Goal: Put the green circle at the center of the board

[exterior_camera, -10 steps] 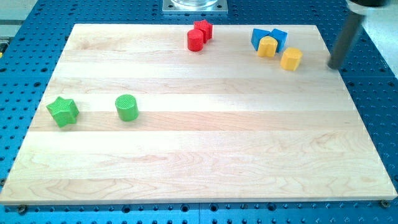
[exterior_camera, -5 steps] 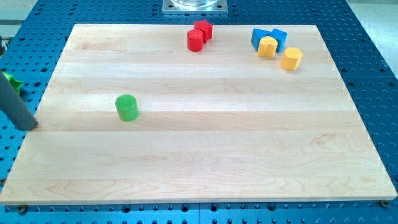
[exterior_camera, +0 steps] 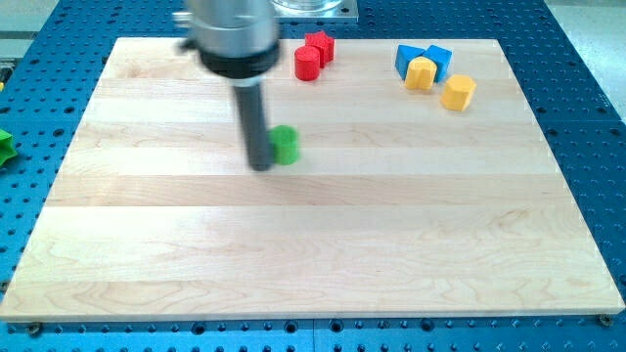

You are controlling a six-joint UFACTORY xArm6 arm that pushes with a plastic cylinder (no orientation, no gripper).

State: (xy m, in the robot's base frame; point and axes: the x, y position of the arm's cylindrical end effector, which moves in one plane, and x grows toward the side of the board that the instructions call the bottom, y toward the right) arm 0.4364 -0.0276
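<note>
The green circle (exterior_camera: 285, 145) is a small green cylinder on the wooden board (exterior_camera: 313, 244), a little left of and above the board's middle. My tip (exterior_camera: 262, 164) touches the board right at the circle's left side, in contact with it or nearly so. The rod partly hides the circle's left edge.
A red star (exterior_camera: 320, 45) and a red cylinder (exterior_camera: 307, 64) sit near the top middle. Two blue blocks (exterior_camera: 423, 57) and two yellow blocks (exterior_camera: 457, 92) cluster at the top right. A green star (exterior_camera: 4, 147) lies off the board at the view's left edge.
The green star went from the board's left part to off its left edge. My tip went from beyond the left edge to the green circle, which moved right and slightly up.
</note>
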